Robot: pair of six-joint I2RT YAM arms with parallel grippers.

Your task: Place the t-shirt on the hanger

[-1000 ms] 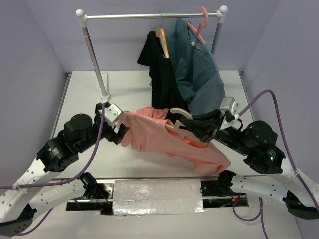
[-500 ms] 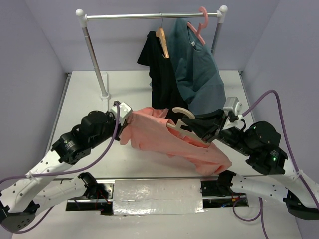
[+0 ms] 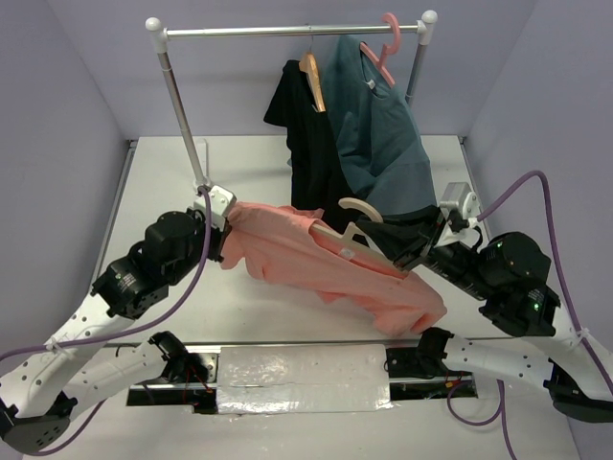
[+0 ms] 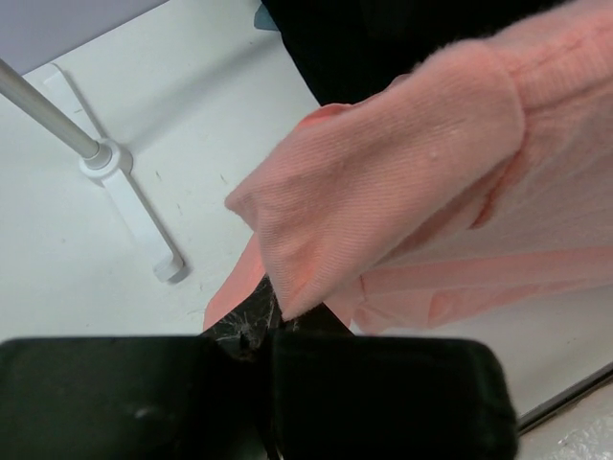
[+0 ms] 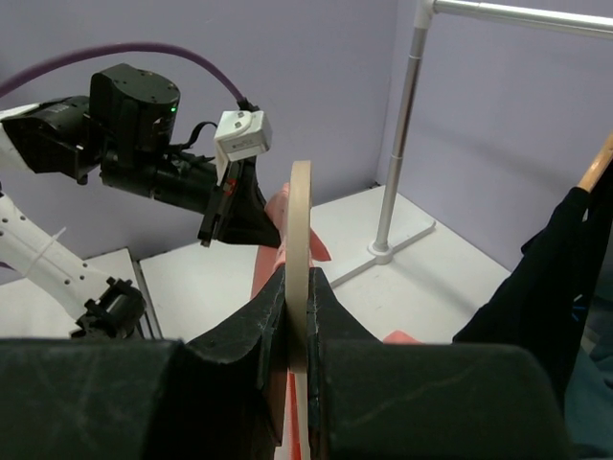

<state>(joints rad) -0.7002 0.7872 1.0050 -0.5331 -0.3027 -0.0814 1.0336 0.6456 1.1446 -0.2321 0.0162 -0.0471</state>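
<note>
t-shirt (image 3: 321, 261): salmon-pink and up in the air, strung out between the two grippers over the white table (image 3: 244, 172), just in front of the rack (image 3: 287, 32).
cloth: soft, finely ribbed knit in the left wrist view (image 4: 412, 163), folded over on itself with a hemmed edge showing; in the top view it sags low at its right end.
hanger (image 3: 332, 236): pale beige, thin and flat, with its curved hook poking up out of the shirt; the right wrist view catches it edge-on (image 5: 300, 240).
left gripper (image 3: 224, 240): pinched tight on a fold at the shirt's left edge, with cloth spilling out from between the dark fingers (image 4: 287, 331).
right gripper (image 3: 404, 251): clamped on the hanger, fingers pressed against both flat faces (image 5: 299, 292).
rack load: a black shirt (image 3: 302, 144) on a brown wooden hanger (image 3: 312, 79), and right beside it a teal shirt (image 3: 383, 144) on a pink plastic hanger (image 3: 383, 53), both on the metal rail.
hidden: most of the beige hanger sits under pink cloth, and how much of the shirt is actually on it cannot be told; the rail is cut off in both wrist views.
</note>
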